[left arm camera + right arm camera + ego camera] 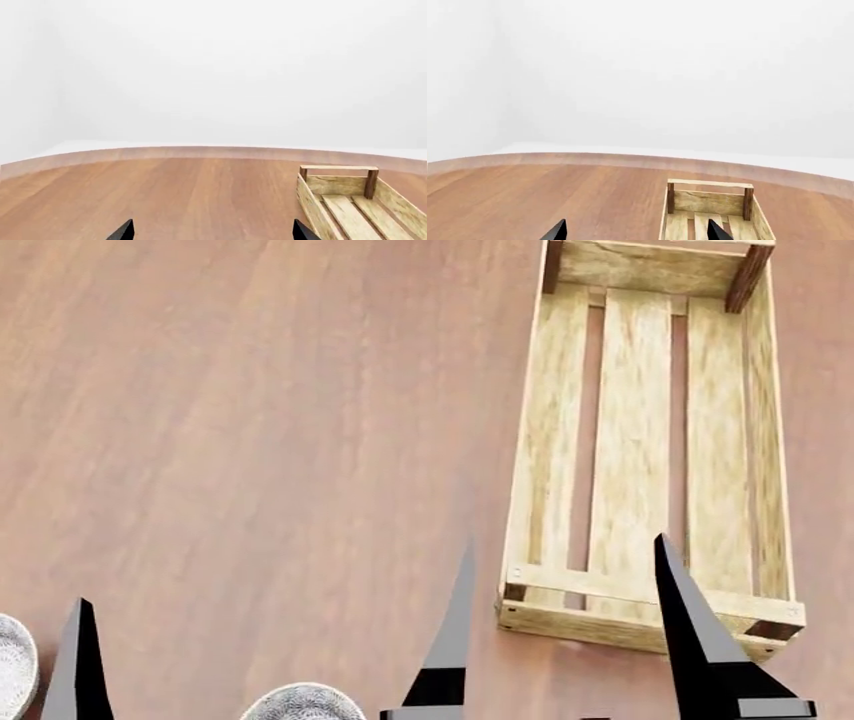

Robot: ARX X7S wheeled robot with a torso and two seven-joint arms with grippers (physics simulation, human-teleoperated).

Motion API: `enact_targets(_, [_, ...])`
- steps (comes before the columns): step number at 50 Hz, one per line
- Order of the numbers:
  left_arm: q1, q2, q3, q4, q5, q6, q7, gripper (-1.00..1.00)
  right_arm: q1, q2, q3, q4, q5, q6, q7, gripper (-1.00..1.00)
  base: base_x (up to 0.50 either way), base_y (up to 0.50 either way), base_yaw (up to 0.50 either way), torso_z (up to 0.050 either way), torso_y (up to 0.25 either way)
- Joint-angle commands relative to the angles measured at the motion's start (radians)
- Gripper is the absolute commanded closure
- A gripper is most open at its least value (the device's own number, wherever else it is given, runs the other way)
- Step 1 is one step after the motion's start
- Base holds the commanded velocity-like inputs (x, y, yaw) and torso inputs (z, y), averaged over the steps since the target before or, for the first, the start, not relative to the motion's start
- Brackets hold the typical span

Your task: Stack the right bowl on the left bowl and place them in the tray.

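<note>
Right gripper (pixel 561 615) fingers apart, empty, hovering at tray's near end | left gripper (pixel 212 231) spread, empty | tray (pixel 534 455) empty on wooden table (pixel 240 440) | left bowl (pixel 11 665), right bowl (pixel 304 704) unstacked at near edge | stacking, placing outstanding

- The right pincer (pixel 561 590) shows in the head view as two black, pointed fingers rising from the near edge of the bench, tips aimed toward its far edge.
- Its fingers stand well apart, with a wide gap between them: the jaws are spread.
- In the right wrist view only the two dark fingertips (pixel 558 231) show, also wide apart.
- Of the left pincer (pixel 212 230), the head view shows just one black finger (pixel 78 665), near the bench's near left corner.
- The left wrist view shows its two fingertips far apart, nothing between them.
- No arm links or wrists are visible.
</note>
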Motion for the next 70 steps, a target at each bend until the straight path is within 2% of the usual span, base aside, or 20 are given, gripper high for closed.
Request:
enact_targets(1, [-0.01, -0.013, 0.018, -0.005, -0.006, 0.006, -0.017, -1.0, 0.004, 0.012, -0.008, 0.002, 0.009, -0.005, 0.013, -1.0, 0.0, 0.0, 0.0, 0.043, -0.184])
enact_targets(13, [-0.011, -0.014, 0.029, -0.036, -0.03, 0.019, -0.009, -1.0, 0.003, 0.027, -0.017, 0.019, 0.012, -0.027, 0.023, -1.0, 0.0, 0.0, 0.0, 0.043, -0.182])
enact_targets(22, [-0.01, 0.013, -0.029, -0.106, -0.29, 0.018, 0.007, -1.0, 0.014, 0.036, -0.023, 0.011, 0.022, -0.014, 0.037, -1.0, 0.0, 0.0, 0.0, 0.009, -0.041])
enact_targets(31, [-0.007, 0.013, -0.055, -0.164, -0.44, 0.028, 0.036, -1.0, 0.018, 0.046, -0.03, 0.011, 0.03, -0.016, 0.047, -1.0, 0.0, 0.0, 0.0, 0.0, 0.0])
enact_targets(32, [-0.006, 0.011, -0.052, -0.17, -0.446, 0.045, 0.068, -1.0, 0.018, 0.047, -0.031, 0.012, 0.03, -0.017, 0.048, -1.0, 0.0, 0.0, 0.0, 0.0, 0.0])
enact_targets(55, [-0.02, 0.0, -0.043, -0.286, -0.549, 0.051, 0.171, -1.0, 0.039, 0.068, -0.053, 0.005, 0.047, -0.008, 0.079, -1.0, 0.0, 0.0, 0.0, 0.0, 0.0])
enact_targets(70, [-0.081, 0.006, -0.023, -0.358, -0.653, -0.005, 0.21, -1.0, 0.047, 0.085, -0.067, 0.004, 0.057, -0.015, 0.099, -1.0, 0.0, 0.0, 0.0, 0.0, 0.0])
